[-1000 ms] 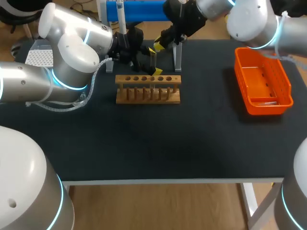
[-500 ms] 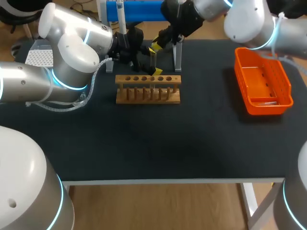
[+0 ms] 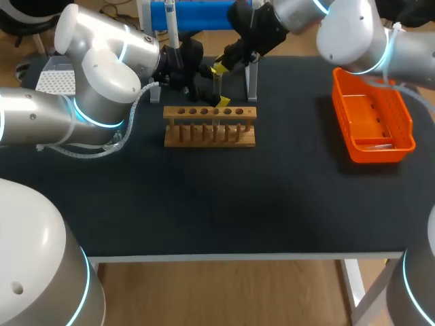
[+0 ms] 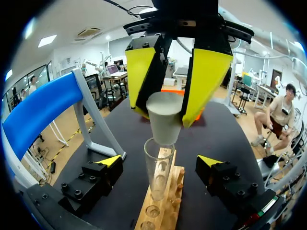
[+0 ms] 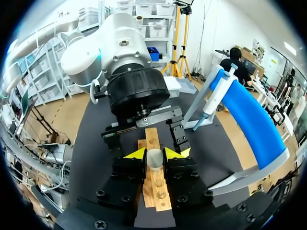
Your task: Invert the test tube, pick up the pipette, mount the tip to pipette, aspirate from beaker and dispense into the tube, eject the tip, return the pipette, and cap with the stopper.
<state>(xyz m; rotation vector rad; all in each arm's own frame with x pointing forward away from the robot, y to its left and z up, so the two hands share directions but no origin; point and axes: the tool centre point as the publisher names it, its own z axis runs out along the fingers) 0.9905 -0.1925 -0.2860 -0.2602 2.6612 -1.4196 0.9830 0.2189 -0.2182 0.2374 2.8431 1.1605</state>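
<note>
- Capping looks like the step in hand: at the back of the counter [image 3: 272,197], the pipette [image 5: 214,98] rests on its blue stand [image 5: 252,120].
- Wooden rack [image 3: 210,126] holds the glass tube [image 4: 159,175] upright.
- Left hand [image 4: 160,162] is released, one finger on either side of the tube and apart from it.
- Right hand [image 5: 155,154] grips the stopper [image 4: 164,120] just above the tube's mouth.
- Next move calls for lowering straight down and pressing the stopper in, centred.

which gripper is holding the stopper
The right gripper: its yellow fingers pinch the stopper from both sides, right over the mouth of the test tube. The left gripper is open, fingers apart beside the tube.
</note>
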